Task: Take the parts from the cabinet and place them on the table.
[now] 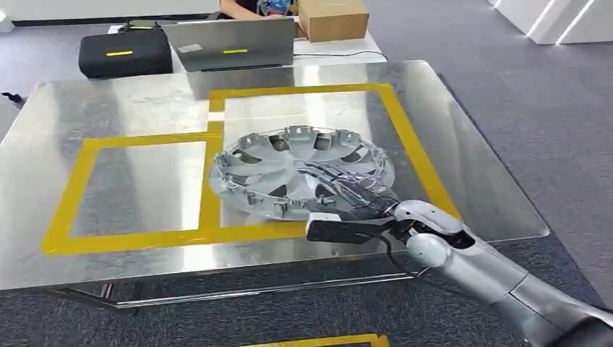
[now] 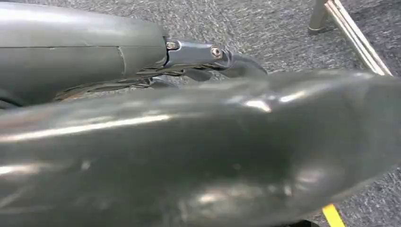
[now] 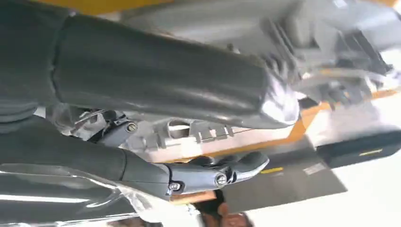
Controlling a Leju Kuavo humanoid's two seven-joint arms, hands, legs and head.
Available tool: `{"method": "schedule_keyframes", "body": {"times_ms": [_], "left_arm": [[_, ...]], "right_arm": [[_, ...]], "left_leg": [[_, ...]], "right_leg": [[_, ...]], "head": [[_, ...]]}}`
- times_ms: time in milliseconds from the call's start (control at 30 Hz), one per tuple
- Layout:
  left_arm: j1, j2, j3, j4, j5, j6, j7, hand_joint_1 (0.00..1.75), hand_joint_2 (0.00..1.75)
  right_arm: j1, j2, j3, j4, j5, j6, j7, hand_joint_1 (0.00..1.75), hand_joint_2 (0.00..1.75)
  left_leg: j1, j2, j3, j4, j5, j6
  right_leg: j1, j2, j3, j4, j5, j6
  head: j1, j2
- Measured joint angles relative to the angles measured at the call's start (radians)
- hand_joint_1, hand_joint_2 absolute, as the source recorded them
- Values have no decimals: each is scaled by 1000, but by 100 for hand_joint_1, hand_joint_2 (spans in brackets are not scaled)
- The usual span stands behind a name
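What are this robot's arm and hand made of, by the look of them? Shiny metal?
The right arm is smooth silver with rounded joint shells and a thin black cable looping at the wrist. Its right hand has dark, glossy fingers with small screws, a thick grey smooth thumb and a black block at its base.

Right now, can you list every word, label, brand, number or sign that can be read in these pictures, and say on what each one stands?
No text can be read.
Black case: a yellow strip, no letters legible.
Grey laptop: a yellow strip and a pale sticker, too small to read.
Cardboard box: no print visible.
Wheel cover under the right robot hand: no legible brand or number.
Metal table: yellow tape only, no writing.
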Motion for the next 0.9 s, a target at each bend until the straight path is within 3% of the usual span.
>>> {"method": "schedule_keyframes", "body": {"times_ms": [200, 333, 900], "left_arm": [[0, -11, 2, -13, 9, 13, -5, 0, 0], [2, -12, 2, -15, 12, 14, -8, 0, 0], [4, -13, 3, -18, 15, 14, -10, 0, 0]], "right_arm": [[108, 65, -126, -10, -59, -49, -31, 0, 0], [141, 94, -165, -10, -63, -55, -35, 0, 0], [155, 114, -190, -10, -65, -55, -35, 0, 0]], "left_leg": [[0, 0, 0, 0, 0, 0], [0, 0, 0, 0, 0, 0], [0, 0, 0, 0, 0, 0]], "right_leg": [[0, 0, 0, 0, 0, 0], [0, 0, 0, 0, 0, 0], [0, 0, 0, 0, 0, 0]], "head": [[0, 0], [0, 0], [0, 0]]}}
